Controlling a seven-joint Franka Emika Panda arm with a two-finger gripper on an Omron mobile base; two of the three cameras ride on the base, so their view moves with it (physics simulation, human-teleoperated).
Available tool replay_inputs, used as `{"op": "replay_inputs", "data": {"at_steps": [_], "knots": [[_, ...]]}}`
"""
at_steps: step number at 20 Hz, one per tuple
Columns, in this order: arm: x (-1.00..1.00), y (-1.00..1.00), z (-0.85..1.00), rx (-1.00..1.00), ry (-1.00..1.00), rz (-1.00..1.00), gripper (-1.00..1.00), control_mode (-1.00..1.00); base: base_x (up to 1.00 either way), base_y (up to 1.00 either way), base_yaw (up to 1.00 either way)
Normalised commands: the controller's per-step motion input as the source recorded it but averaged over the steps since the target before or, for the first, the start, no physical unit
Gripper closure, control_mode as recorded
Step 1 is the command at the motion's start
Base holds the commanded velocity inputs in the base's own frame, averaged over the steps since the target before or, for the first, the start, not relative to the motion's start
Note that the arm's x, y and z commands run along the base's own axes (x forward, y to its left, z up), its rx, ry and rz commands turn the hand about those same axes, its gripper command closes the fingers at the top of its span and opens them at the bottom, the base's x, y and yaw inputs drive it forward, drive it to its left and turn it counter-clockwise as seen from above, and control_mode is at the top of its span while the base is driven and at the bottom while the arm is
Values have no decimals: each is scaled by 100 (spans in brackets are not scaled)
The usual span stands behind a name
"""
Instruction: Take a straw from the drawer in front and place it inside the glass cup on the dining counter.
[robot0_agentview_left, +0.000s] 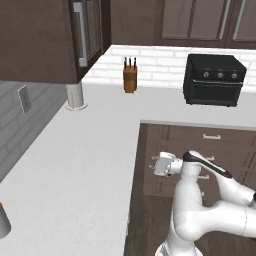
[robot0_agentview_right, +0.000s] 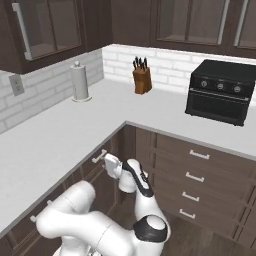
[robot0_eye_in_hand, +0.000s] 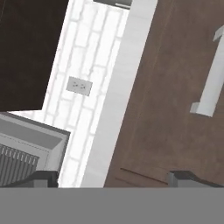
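Gripper (robot0_eye_in_hand: 111, 178) spread wide, nothing held, facing the shut drawer (robot0_eye_in_hand: 170, 109) just under the counter (robot0_agentview_right: 60, 135) edge, handle (robot0_eye_in_hand: 212, 76) apart from fingertips (robot0_eye_in_hand: 183, 178). Knife block (robot0_agentview_left: 130, 75) with dark-handled knives at the counter's back edge, beside the oven (robot0_agentview_left: 214, 80). Drawer contents hidden.

drawer (robot0_eye_in_hand: 166, 109) dark brown | handle (robot0_eye_in_hand: 212, 78) silver | wall (robot0_eye_in_hand: 89, 83) white brick | oven (robot0_agentview_left: 214, 80) perhaps black

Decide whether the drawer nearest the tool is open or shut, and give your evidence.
Shut: the drawer front sits flush under the counter edge; the open tool faces it, untouched.
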Motion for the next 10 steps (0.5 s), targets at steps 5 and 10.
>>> {"op": "replay_inputs", "data": {"at_steps": [5,10], "knots": [[42,10,-21,0,1,0,-100,-100,0,0,0],[23,13,-17,0,0,0,-100,-100,0,0,0]]}}
